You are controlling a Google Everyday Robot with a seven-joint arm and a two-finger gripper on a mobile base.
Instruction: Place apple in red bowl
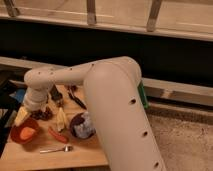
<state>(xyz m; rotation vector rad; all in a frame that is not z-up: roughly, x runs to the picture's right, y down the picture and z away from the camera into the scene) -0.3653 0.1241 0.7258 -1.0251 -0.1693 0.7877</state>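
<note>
The red bowl [15, 136] sits on the wooden table at the front left. The apple [28, 132], small and orange-yellow, lies inside it. My gripper [23, 115] hangs at the end of the white arm, just above the bowl's far rim and apart from the apple. Nothing shows in its grasp. The big white arm covers the middle and right of the view.
Dark grapes [45, 114], a pale yellow piece [61, 119] and a long red-orange piece [57, 135] lie right of the bowl. A dark brown bowl with bluish cloth [82, 125], a spoon [56, 149], a blue cup [19, 94] and a green tray [143, 95] stand around.
</note>
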